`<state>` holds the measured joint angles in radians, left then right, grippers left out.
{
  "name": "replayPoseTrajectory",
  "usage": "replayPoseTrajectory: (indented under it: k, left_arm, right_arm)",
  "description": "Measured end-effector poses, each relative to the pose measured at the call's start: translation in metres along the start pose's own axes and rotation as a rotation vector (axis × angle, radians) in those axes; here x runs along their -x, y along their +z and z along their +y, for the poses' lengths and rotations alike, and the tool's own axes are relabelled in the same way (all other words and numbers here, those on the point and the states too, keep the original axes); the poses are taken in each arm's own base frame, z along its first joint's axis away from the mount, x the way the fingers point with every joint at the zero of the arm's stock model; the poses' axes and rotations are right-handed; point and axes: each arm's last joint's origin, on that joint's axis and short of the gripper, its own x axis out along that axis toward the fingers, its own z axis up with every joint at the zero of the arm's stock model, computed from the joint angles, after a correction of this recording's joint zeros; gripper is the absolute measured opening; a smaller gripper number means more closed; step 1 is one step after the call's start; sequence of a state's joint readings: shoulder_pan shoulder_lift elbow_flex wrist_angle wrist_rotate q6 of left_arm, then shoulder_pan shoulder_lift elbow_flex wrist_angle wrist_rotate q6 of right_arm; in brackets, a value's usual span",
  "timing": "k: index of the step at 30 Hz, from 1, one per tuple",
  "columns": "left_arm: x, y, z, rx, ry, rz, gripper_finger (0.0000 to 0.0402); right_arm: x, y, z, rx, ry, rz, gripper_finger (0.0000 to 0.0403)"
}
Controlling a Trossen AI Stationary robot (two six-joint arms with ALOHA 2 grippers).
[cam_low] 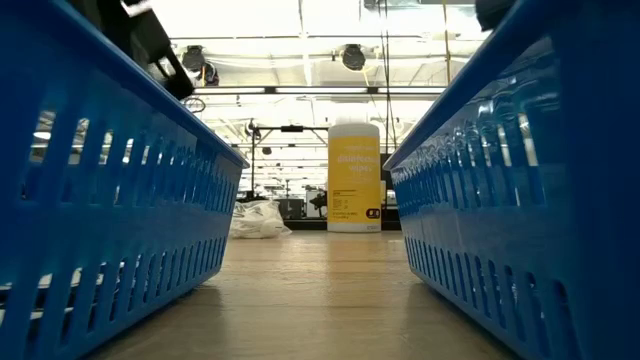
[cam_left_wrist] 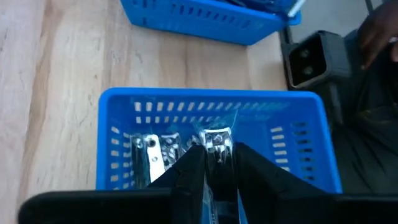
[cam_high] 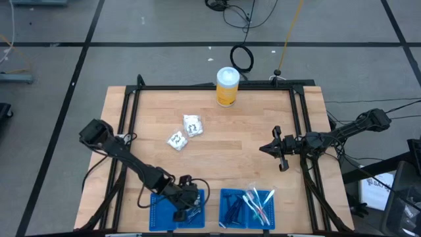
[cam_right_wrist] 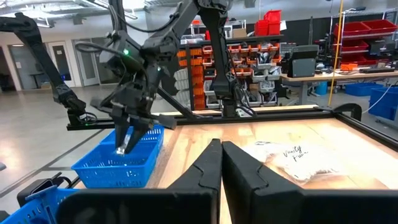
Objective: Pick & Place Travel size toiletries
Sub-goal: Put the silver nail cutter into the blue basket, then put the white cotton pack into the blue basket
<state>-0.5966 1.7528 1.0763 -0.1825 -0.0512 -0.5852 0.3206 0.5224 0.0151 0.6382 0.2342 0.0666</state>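
Observation:
My left gripper (cam_high: 185, 199) hovers over the left blue tray (cam_high: 160, 214) near the table's near edge and is shut on a short silver item in clear wrap (cam_left_wrist: 217, 141). A second silver item (cam_left_wrist: 149, 154) lies on that tray's floor. The right blue tray (cam_high: 227, 197) holds pale clear-wrapped brushes (cam_high: 258, 201) and dark blue sticks (cam_high: 231, 210). Two white packets (cam_high: 193, 124) (cam_high: 176, 139) lie flat on the middle of the table. My right gripper (cam_high: 271, 149) is shut and waits at the table's right side, touching nothing. My left gripper pinches the silver item between its two fingers (cam_left_wrist: 189, 174), coming from above and pointing down into the left tray. The item's silver end (cam_left_wrist: 217, 138) sticks out past the fingertips. In the right wrist view it hangs below the fingers (cam_right_wrist: 123, 142), above the tray.
A tall yellow canister with a white lid (cam_high: 227, 86) stands at the table's far edge. A black metal frame (cam_high: 210, 86) borders the table. Bare wood lies between the packets and the trays. A dark box (cam_left_wrist: 311, 57) sits beyond the near edge.

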Motion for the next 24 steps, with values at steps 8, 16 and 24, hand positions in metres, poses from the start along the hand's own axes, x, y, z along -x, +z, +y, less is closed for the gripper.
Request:
replayPoseTrajectory:
  k: [8, 16, 24]
  left_arm:
    - [-0.007, 0.002, 0.007, 0.063, 0.02, -0.002, 0.0111]
    - [-0.007, 0.005, 0.012, 0.008, 0.101, -0.053, 0.0166]
    - [0.032, 0.035, 0.034, -0.042, 0.162, -0.169, 0.019]
  right_arm:
    - [0.0, 0.0, 0.0, 0.0, 0.0, 0.0, 0.0004]
    - [0.0, 0.0, 0.0, 0.0, 0.0, 0.0, 0.0004]
    - [0.0, 0.0, 0.0, 0.0, -0.001, -0.001, 0.0004]
